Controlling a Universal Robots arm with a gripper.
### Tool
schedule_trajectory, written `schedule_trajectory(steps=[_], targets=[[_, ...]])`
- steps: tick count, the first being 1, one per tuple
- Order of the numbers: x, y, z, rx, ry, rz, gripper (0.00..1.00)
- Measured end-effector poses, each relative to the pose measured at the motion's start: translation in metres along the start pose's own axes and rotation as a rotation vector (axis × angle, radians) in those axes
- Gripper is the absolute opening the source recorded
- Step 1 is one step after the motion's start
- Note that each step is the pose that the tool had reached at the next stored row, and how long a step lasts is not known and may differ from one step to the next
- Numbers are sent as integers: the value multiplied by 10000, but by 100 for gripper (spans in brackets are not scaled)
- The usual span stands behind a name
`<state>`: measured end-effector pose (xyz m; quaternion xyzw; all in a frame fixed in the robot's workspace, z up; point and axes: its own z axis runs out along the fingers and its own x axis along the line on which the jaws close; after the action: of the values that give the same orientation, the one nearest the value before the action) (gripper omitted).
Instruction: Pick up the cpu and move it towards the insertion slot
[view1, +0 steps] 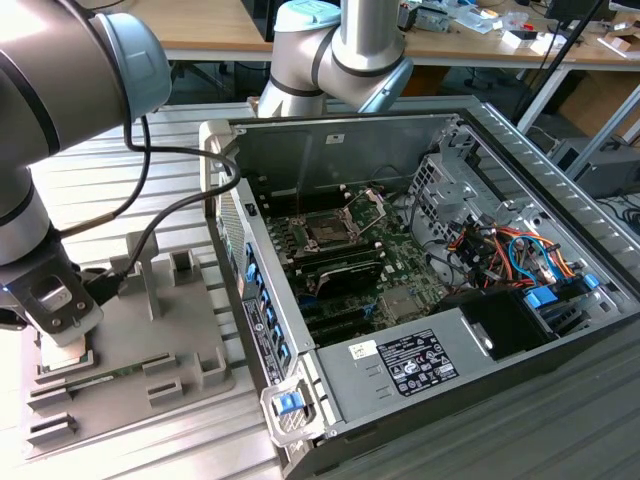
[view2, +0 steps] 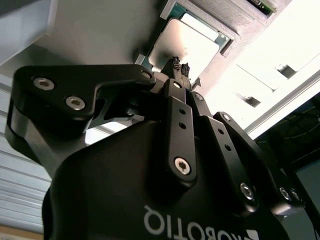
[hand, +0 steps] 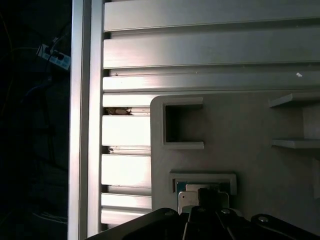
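Step in hand, by judgement: the pick-up, at the point of engaging the part, with no carry begun. The gripper (view1: 62, 318) hangs low over the grey tray (view1: 190, 330) on the slatted worktop (view1: 100, 190). In the second wrist view the fingers (view2: 181, 125) stand narrow, their tips almost together, with nothing seen between them. The cpu (view2: 192, 42) lies flat in its tray pocket directly beyond the tips, not yet lifted. Whether the tips touch its top cannot be told. The slot (view1: 328, 228) sits well apart from the fingers, toward the exterior view's right, inside the open case (view1: 400, 370); its frame appears raised. A lift from here would, in my judgement, call for a firm hold on the part and a straight, level pull clear of the pocket walls, then a carry over the case wall. The exterior view gives the whole layout, tray against case, but the arm covers the part. The second wrist view gives the tips against the silvery top. The first wrist view gives the pocket square-on, with a green edge beside the part, plus the other tray recesses near the fingers.
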<state>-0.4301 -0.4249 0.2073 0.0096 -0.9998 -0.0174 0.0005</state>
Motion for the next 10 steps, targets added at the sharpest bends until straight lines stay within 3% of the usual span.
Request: schedule_trajectory(steps=[10], targets=[[12,-47,4,12,0,0,11]])
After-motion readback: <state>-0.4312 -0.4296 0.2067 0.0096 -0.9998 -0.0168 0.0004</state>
